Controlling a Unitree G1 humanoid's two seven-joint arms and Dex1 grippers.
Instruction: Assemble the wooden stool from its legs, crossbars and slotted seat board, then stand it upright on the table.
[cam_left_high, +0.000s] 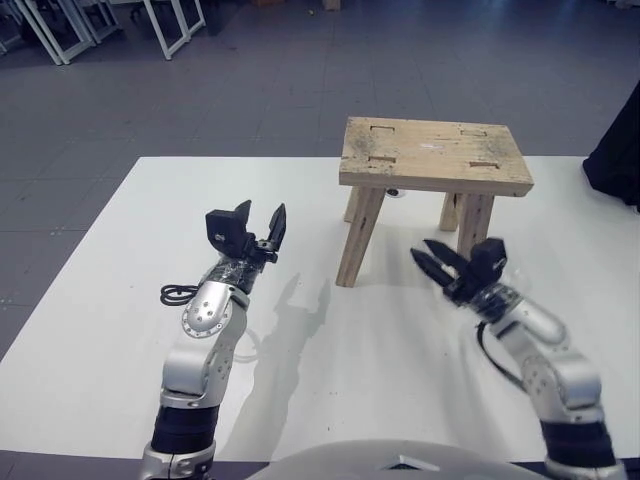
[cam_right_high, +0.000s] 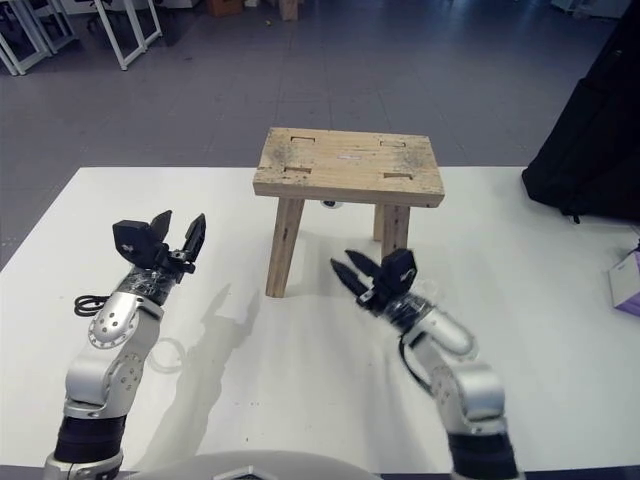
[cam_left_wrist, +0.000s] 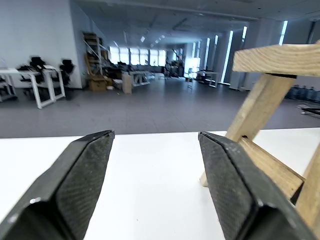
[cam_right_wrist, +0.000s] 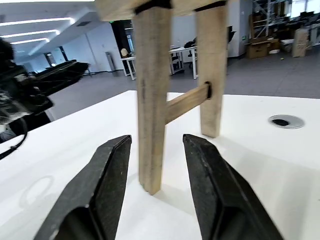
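The wooden stool (cam_left_high: 435, 160) stands upright on the white table (cam_left_high: 330, 380), its slotted seat board (cam_right_high: 348, 165) on top, legs (cam_left_high: 359, 236) and a crossbar (cam_right_wrist: 187, 102) joined below. My left gripper (cam_left_high: 262, 227) hovers open to the stool's left, nothing between its fingers (cam_left_wrist: 85, 180). My right gripper (cam_left_high: 432, 262) is open in front of the stool's right legs, apart from them. In the right wrist view a stool leg (cam_right_wrist: 152, 100) stands just beyond the open fingers (cam_right_wrist: 107, 175).
A black cable loop (cam_left_high: 177, 294) hangs from the left side of my left arm. A round grommet hole (cam_right_wrist: 285, 121) sits in the table behind the stool. A dark bag (cam_right_high: 590, 140) stands on the table at its back right. A purple box (cam_right_high: 628, 280) sits at the right edge.
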